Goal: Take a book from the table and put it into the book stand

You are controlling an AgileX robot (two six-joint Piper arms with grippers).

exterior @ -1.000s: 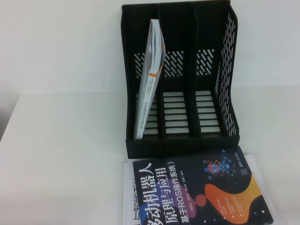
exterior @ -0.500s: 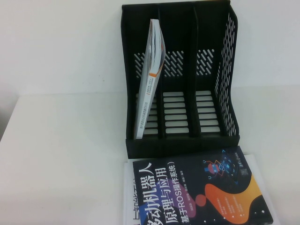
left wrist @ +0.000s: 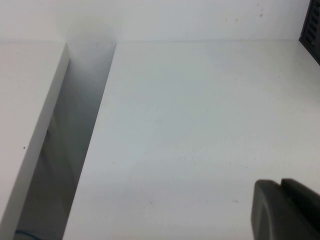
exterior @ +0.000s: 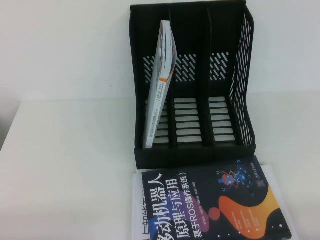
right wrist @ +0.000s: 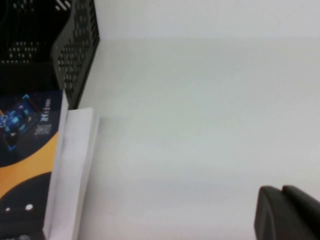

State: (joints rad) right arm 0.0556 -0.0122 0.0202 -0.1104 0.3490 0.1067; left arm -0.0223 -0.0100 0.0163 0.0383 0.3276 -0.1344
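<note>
The thin white, orange-spined book (exterior: pixel 161 80) leans in the black plastic book stand's (exterior: pixel 240 75) left compartment and could slump sideways. The left gripper (left wrist: pixel 287 210) is closed and empty over the white table (left wrist: pixel 190 125); the right gripper is closed and empty too.

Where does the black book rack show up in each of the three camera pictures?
High view: the book rack stands in the upper middle, a white book leaning in its leftmost slot.
Left wrist view: only a dark corner at the upper right edge; the shut left gripper is lower right.
Right wrist view: its perforated side wall at upper left; right gripper lower right.
Shared landmark: the white table.
</note>
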